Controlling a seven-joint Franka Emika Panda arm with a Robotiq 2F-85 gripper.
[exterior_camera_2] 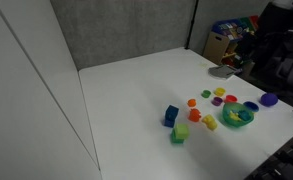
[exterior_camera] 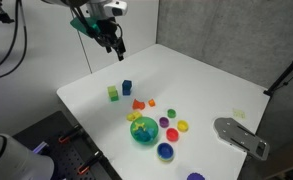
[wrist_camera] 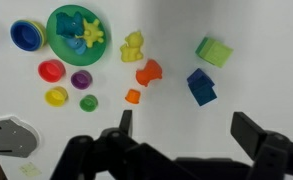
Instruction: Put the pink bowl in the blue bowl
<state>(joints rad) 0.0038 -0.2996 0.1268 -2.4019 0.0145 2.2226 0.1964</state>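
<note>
The pink bowl [wrist_camera: 51, 71] lies upright on the white table, just below the blue bowl [wrist_camera: 28, 36] and apart from it. Both also show in both exterior views: the pink bowl [exterior_camera: 173, 133] [exterior_camera_2: 232, 99] and the blue bowl [exterior_camera: 165, 151] [exterior_camera_2: 250, 106]. My gripper [wrist_camera: 186, 128] is open and empty. It hangs high above the table [exterior_camera: 114, 42], far from both bowls. In the wrist view the bowls lie at the upper left, well away from the jaws.
A large teal-green bowl [wrist_camera: 74, 32] of coloured items stands beside the blue bowl. Small purple [wrist_camera: 82, 79], yellow [wrist_camera: 56, 97] and green [wrist_camera: 89, 103] cups, orange pieces [wrist_camera: 148, 72], a green cube [wrist_camera: 214, 51] and a blue block [wrist_camera: 200, 86] are scattered about. A grey object [exterior_camera: 241, 135] lies near the table edge.
</note>
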